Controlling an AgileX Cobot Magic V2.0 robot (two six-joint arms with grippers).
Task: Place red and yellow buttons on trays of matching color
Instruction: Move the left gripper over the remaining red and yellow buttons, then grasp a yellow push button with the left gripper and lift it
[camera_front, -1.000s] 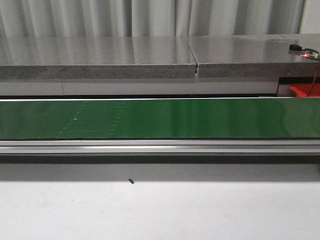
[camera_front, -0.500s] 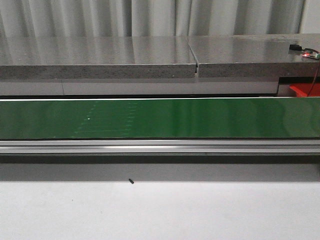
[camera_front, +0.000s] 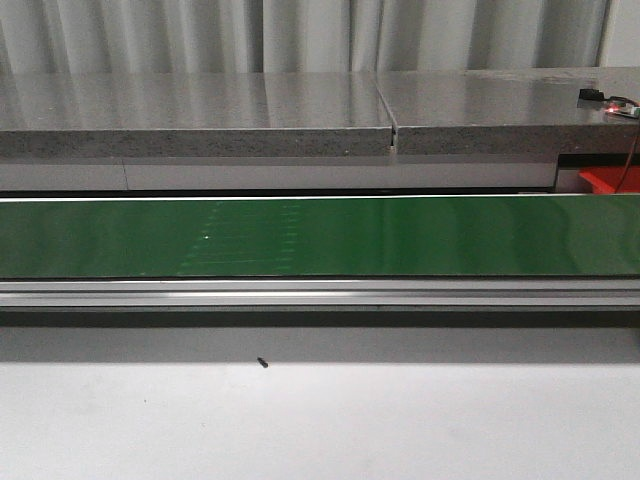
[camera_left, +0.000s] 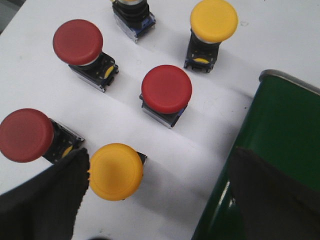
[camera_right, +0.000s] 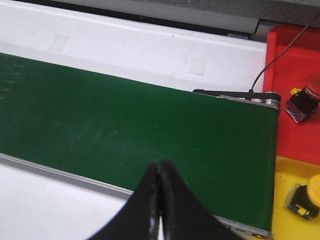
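In the left wrist view, the left gripper (camera_left: 157, 192) is seen spread apart, empty. A yellow button (camera_left: 115, 171) with a glossy round mushroom cap lies lower left of centre, just beside the left finger; this arm is judged nearer. Three red buttons (camera_left: 166, 89) sit above. At right, the right gripper (camera_right: 159, 197) is pressed together over the matte green belt (camera_right: 125, 125); the red tray (camera_right: 292, 75) and yellow tray (camera_right: 295, 172) fill the right edge.
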